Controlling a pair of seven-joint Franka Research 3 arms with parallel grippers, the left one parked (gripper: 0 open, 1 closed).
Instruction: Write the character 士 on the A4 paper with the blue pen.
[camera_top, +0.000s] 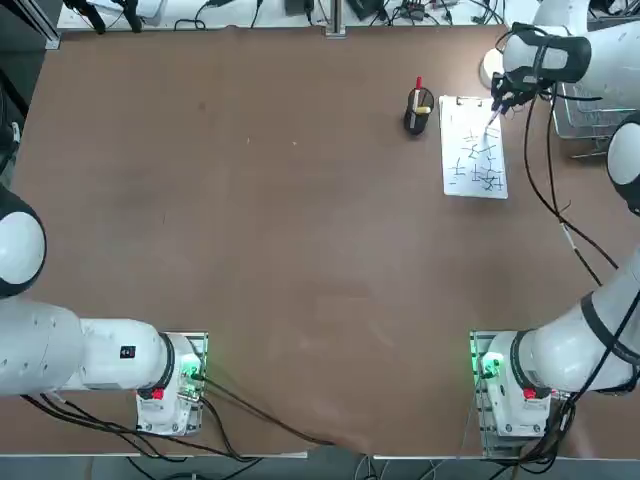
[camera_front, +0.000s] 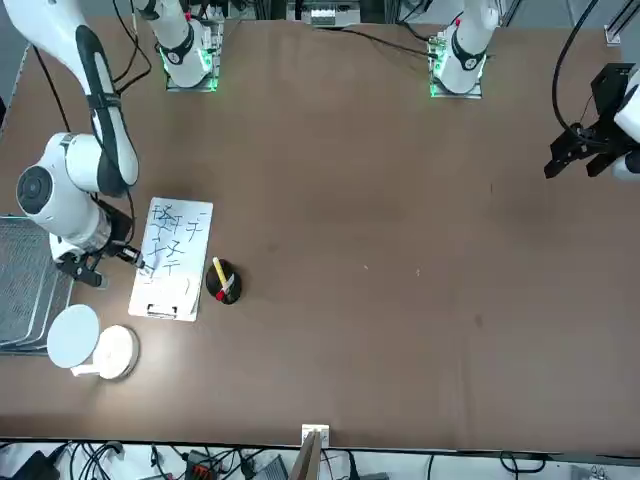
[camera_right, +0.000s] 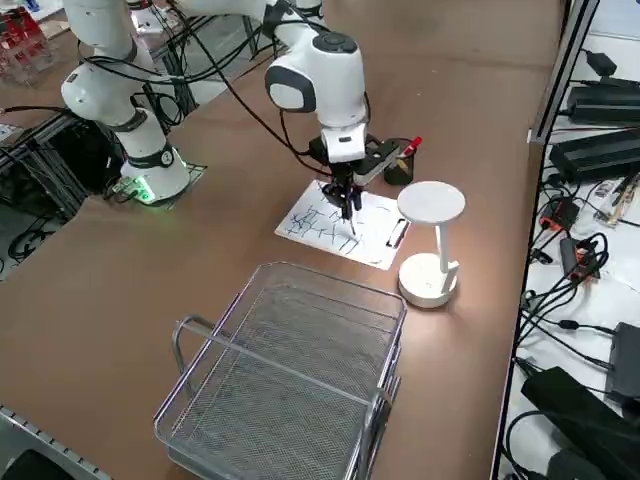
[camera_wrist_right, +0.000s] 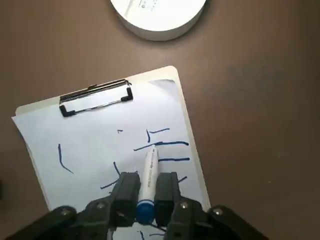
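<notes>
The right gripper was seen clenched on the blue pen, which was pinched between the two fingers with its tip set down on the A4 paper, at a short blue horizontal stroke. The paper was clipped to a board by a metal clip on one short edge, and blue strokes were scattered over it. In the top view the sheet was found at the far right of the brown table, with a black pen holder bearing a red-topped pen just to its left. A white lamp was placed just beyond the clipped edge, and a wire basket was set at the table's right edge
</notes>
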